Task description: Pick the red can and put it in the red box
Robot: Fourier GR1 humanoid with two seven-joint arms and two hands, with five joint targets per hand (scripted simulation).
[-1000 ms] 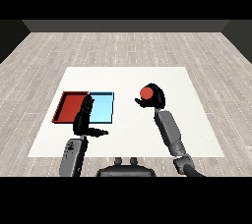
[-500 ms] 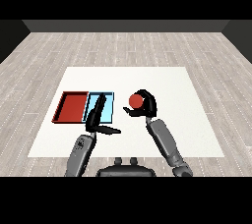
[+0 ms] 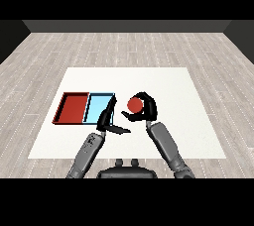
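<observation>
Round red can [image 3: 134, 104] in curled right hand [image 3: 145, 109], flat red tray [image 3: 72, 108] apart

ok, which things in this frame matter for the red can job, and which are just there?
In the job:
- red can, held in the right hand
- left hand, open, moving in to take the can
- red tray, the target

Just there:
- light blue tray
- white table

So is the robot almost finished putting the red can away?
About halfway. Done: the red can is off the table, with the right hand curled round it. In hand: the can sits near the light blue tray, and the left hand is open beside it, fingers straight. Left: the red tray has nothing in it yet, so the can must go past the blue tray and be set down there.
</observation>
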